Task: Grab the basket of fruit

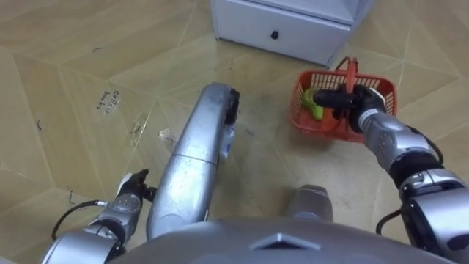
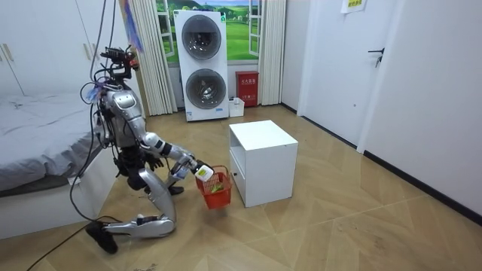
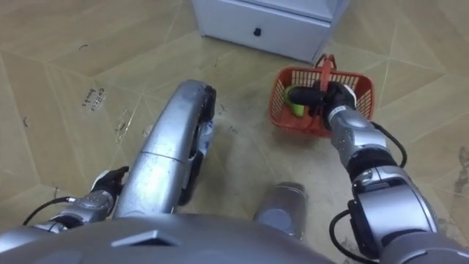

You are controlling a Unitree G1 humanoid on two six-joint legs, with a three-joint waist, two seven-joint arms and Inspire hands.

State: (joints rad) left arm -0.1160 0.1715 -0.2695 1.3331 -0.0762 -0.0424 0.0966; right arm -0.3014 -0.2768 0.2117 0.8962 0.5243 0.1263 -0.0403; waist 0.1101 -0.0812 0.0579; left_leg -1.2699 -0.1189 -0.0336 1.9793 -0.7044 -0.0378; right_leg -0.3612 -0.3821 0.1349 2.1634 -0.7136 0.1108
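Left eye view: your right hand (image 1: 350, 103) has its fingers curled round the handle (image 1: 350, 72) of the fruit basket (image 1: 306, 125). The basket is low, just in front of the white cabinet (image 1: 278, 26), with green fruit (image 1: 314, 108) inside. Left hand (image 1: 130, 192) sits idle at lower left; it's open.

Room view: the robot kneels between the bed (image 2: 30, 128) and the cabinet. Can't tell if the basket is clear of the floor.

Right eye view: same wrap on the handle. I'd lift straight up, slowly, with the handle seated in the palm so the basket hangs level and misses the cabinet.
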